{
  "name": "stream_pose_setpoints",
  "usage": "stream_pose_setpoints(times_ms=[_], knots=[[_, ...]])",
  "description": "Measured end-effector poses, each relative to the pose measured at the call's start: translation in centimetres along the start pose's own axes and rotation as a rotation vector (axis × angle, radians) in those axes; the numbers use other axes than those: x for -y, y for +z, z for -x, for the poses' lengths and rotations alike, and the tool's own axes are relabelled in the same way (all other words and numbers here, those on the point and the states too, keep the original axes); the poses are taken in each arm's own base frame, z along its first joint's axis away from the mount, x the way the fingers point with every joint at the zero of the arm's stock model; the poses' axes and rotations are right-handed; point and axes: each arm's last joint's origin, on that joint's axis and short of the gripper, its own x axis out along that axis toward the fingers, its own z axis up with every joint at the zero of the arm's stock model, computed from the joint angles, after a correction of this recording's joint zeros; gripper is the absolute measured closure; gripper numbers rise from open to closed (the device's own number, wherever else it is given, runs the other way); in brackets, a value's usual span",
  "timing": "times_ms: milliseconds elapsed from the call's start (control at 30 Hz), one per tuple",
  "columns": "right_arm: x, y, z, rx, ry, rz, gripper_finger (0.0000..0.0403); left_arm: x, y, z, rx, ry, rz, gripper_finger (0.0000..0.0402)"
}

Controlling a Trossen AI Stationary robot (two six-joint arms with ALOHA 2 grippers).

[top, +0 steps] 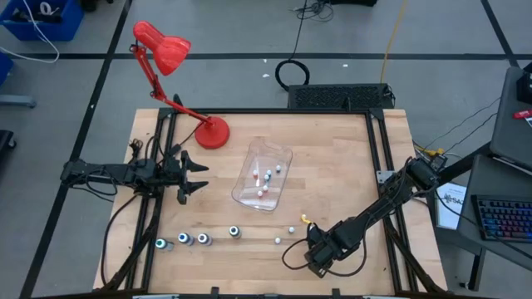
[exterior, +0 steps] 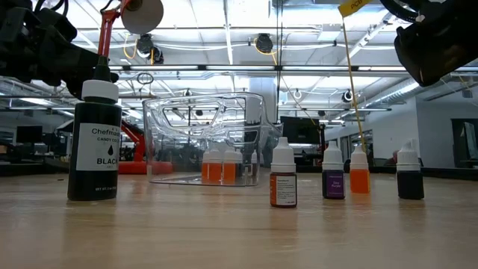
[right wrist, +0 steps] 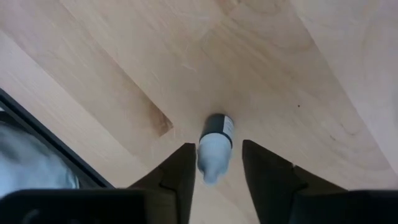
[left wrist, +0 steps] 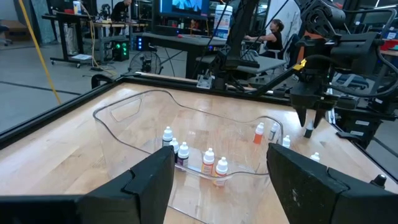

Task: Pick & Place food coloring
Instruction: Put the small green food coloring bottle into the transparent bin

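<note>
A small dark food coloring bottle [right wrist: 215,146] with a white cap stands on the table [top: 332,166] directly between the fingers of the right gripper [right wrist: 217,163]. The fingers are narrowed around it, with a sliver of gap on each side; contact cannot be confirmed, so the bottle is judged about to be gripped, not yet held. In the high view this gripper [top: 313,243] hangs at about 5 o'clock on the table, near the front edge.

At the table's centre lies the clear plastic tub [top: 283,158], already holding several small bottles [top: 264,177], red-tinted and dark ones among them. Still outside it: a row of four larger dark bottles [top: 194,240] with teal-white tops at about 7 o'clock, and a few small bottles [top: 291,230] near 6 o'clock, just beside the right gripper. The low view shows four small bottles [exterior: 283,178] standing upright on the wood, and one large black bottle [exterior: 94,142].

The left gripper [top: 193,174] waits at 9 o'clock, well apart from any bottle, fingers wide and empty, facing the tub [left wrist: 124,115]. A red desk lamp [top: 166,50] stands at 11 o'clock.

Judged progress: roughly a third to a half done, with about eight bottles left to move.
</note>
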Motion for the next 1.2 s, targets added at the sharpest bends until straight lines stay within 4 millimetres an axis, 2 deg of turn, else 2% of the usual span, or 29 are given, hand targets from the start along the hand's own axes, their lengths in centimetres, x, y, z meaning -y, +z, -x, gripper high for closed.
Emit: stream_pose_setpoints(times_ms=[233,400,533,667,800,1000,1200], knots=[[0.0,0.0,0.0,0.0,0.001,0.039,0.0359,0.0,0.0,0.0,0.0,0.0,0.0,0.0149],[0.0,0.1,0.2,0.033,-0.007,0.128,0.0361,0.0,0.0,0.0,0.0,0.0,0.0,0.0149],[0.3,0.2,1.7,0.121,-0.002,0.176,0.0361,0.0,0.0,0.0,0.0,0.0,0.0,0.0149],[1.1,0.5,5.0,0.245,0.022,0.222,0.0361,0.0,0.0,0.0,0.0,0.0,0.0,0.0149],[2.5,2.1,9.4,0.449,0.049,0.298,0.0361,0.0,0.0,0.0,0.0,0.0,0.0,0.0149],[5.6,7.4,16.3,0.668,0.044,0.356,0.0361,0.0,0.0,0.0,0.0,0.0,0.0,0.0149],[7.6,13.7,21.9,0.758,0.039,0.435,0.0361,0.0,0.0,0.0,0.0,0.0,0.0,0.0149]])
